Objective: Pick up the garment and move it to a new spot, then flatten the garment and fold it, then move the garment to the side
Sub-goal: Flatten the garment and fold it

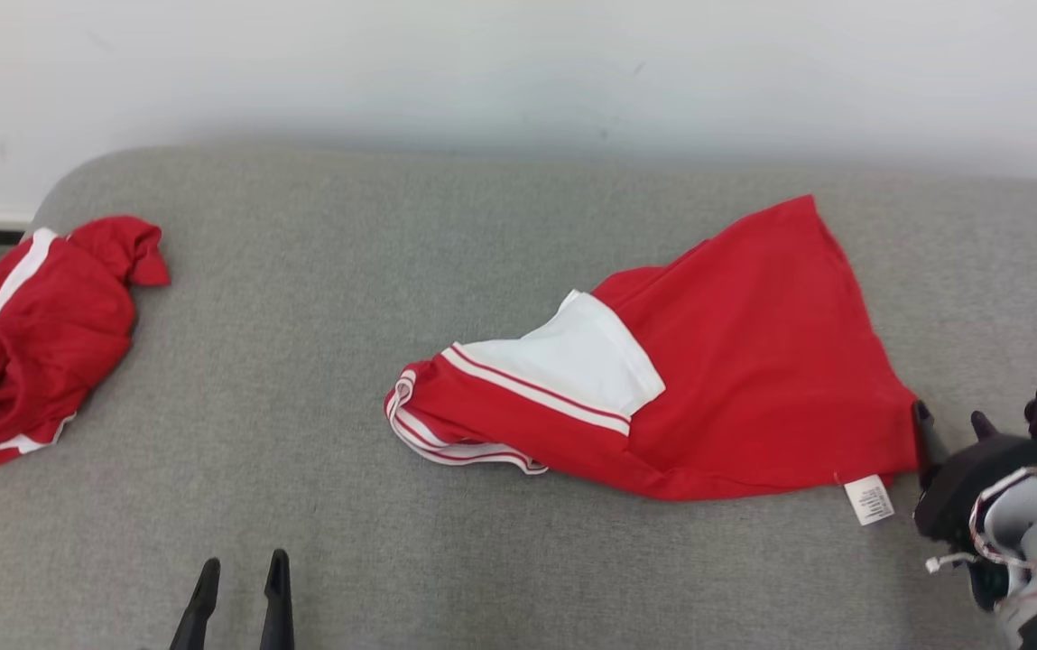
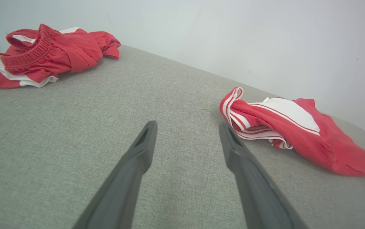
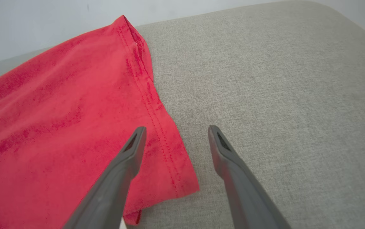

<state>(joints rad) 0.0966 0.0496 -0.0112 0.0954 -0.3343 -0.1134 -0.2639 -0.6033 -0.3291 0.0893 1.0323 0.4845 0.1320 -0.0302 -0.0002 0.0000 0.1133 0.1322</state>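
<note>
Left gripper [image 1: 245, 560]: nearest, low over the cushion's front; fingers spread, nothing between them.
Right gripper [image 1: 949, 413]: fingers apart, empty; one over the garment's hem corner, the other over bare cushion.
Garment [image 1: 753, 361]: red, with a white panel and stripes; rumpled, right of centre; white tag [image 1: 868, 499] at near corner.
Second garment [image 1: 31, 334]: red, bunched at left edge, well apart.
Cushion [image 1: 301, 298]: grey fabric.
Wall [image 1: 518, 72]: white, behind.
</note>
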